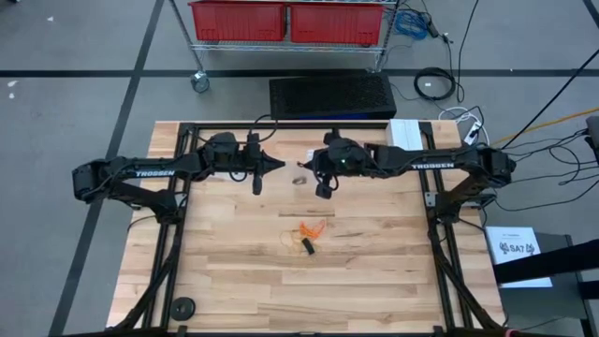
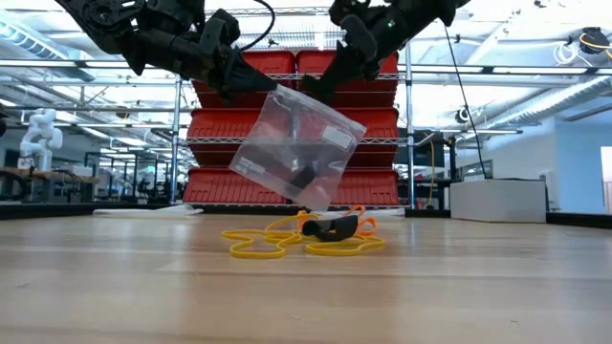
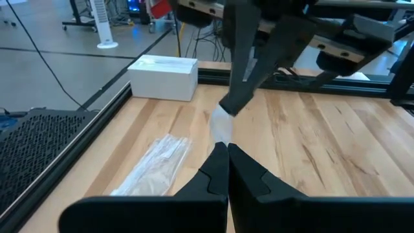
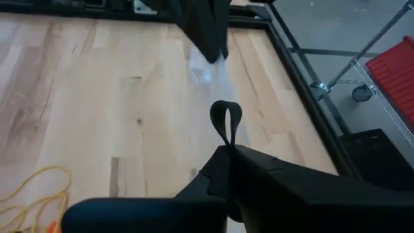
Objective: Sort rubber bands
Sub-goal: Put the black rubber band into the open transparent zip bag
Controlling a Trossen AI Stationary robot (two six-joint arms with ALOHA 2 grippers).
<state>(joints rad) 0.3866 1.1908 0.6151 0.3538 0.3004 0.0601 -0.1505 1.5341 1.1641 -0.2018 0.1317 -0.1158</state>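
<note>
A clear plastic bag [image 2: 304, 143] hangs tilted in the air between my two grippers, above the table's middle, and something dark shows through its lower part. My left gripper [image 3: 227, 150] is shut on the bag. My right gripper [image 4: 228, 150] is shut on a black rubber band and stands at the bag's upper edge [image 2: 325, 94]. Loose rubber bands [image 1: 309, 232] lie flat in a small heap on the wood nearer the near edge. In it are yellow-orange loops [image 2: 256, 250], a black one [image 2: 333, 228] and a pale one [image 1: 288, 240]. My left gripper pinches the clear bag at its upper corner [image 3: 222, 129] between both fingers. It slants down at the bag from the table's left. The bag hangs below, tilted and lifted clear of the table. My right gripper pinches the black rubber band between its shut fingertips. A small upright loop [image 4: 226, 118] sticks out past them, clear of the table. Whether the fingers also touch the bag's edge, I cannot tell.
A second clear bag [image 3: 155, 162] lies flat on the wood toward the far edge. A white box [image 1: 407, 134] sits at the far right corner and a round black disc [image 1: 183, 306] at the near left. Black frame rails border the table. A rack with red bins [image 1: 285, 21] stands beyond the far edge.
</note>
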